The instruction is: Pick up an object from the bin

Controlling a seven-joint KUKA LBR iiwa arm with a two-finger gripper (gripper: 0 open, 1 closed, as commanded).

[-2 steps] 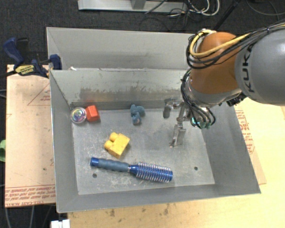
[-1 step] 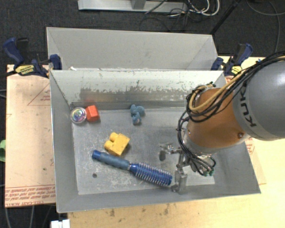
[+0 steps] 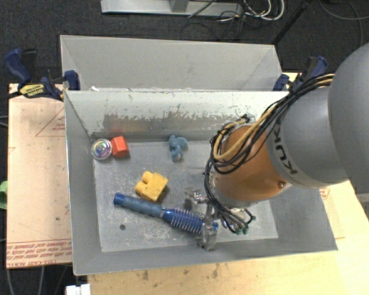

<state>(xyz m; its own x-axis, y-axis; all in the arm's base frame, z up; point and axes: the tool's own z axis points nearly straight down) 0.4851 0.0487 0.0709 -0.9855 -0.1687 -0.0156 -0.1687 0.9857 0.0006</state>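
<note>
Likely light and stiff, the blue brush [image 3: 154, 209] at six o'clock in the bin [image 3: 81, 183] suits a handle grasp; the gripper [image 3: 207, 238], open or closed I cannot tell, sits at its bristles.

The end effector [image 3: 207, 238] sits low in the bin [image 3: 80, 183], right at the bristled end of a blue brush [image 3: 162, 211]. A yellow block [image 3: 150, 186] lies just beyond that brush. Farther off are a red cube [image 3: 119, 147], a shiny ball [image 3: 101, 149] and a small blue figure [image 3: 178, 147].

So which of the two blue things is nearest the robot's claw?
The long blue brush at the front: its bristled end lies right beside the gripper, while the small blue lump sits by the back wall.
</note>
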